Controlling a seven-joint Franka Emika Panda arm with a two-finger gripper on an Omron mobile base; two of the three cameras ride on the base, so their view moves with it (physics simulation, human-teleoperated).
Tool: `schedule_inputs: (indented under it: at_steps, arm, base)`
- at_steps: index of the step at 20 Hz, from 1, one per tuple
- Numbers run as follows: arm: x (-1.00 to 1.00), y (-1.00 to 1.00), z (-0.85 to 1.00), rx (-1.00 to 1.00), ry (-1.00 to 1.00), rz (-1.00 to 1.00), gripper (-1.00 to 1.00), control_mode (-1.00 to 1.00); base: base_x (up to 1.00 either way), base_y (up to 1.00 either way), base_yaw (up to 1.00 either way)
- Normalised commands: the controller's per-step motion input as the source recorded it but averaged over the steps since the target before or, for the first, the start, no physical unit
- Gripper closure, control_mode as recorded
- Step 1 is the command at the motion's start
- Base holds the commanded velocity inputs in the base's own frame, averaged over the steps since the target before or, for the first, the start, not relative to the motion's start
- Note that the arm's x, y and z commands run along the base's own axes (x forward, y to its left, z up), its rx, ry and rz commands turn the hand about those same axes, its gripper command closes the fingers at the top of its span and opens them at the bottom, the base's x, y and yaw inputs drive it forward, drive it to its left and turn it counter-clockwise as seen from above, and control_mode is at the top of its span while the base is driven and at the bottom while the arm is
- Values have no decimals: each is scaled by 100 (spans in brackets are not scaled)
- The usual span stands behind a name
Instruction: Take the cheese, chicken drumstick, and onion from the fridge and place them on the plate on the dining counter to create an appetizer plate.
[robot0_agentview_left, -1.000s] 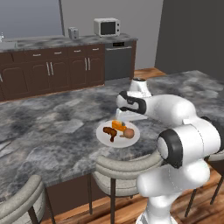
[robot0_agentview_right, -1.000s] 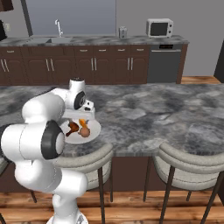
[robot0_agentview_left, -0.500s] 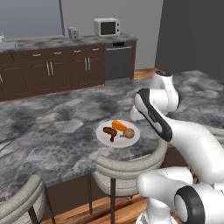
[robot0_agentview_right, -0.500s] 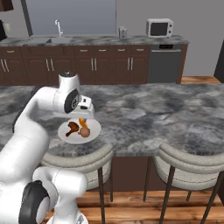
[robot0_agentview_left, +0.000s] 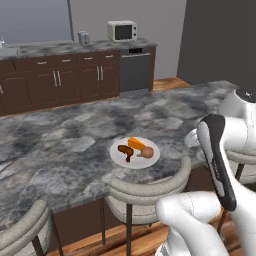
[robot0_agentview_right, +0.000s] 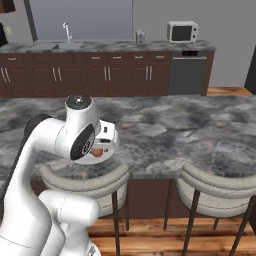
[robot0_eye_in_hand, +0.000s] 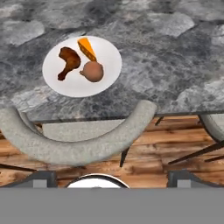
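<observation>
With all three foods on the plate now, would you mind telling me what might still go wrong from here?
Two risks, I think. The plate sits near the dining counter edge, right above a stool, so a swing of the big arm could knock it off. The round onion rests loose beside the cheese and chicken drumstick; a bump may roll it away.

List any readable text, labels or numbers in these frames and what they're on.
None readable.
The microwave shows no legible panel or brand; it is too small and blurred.
The dishwasher front carries no visible lettering.
The plate, cheese, chicken drumstick and onion carry no markings.
</observation>
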Motion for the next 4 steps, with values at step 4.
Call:
schedule_inputs:
  at_steps: [4]
  arm:
    - [-100,-84,55,6,-14,0,-100,-100]
  base:
    - [0,0,0]
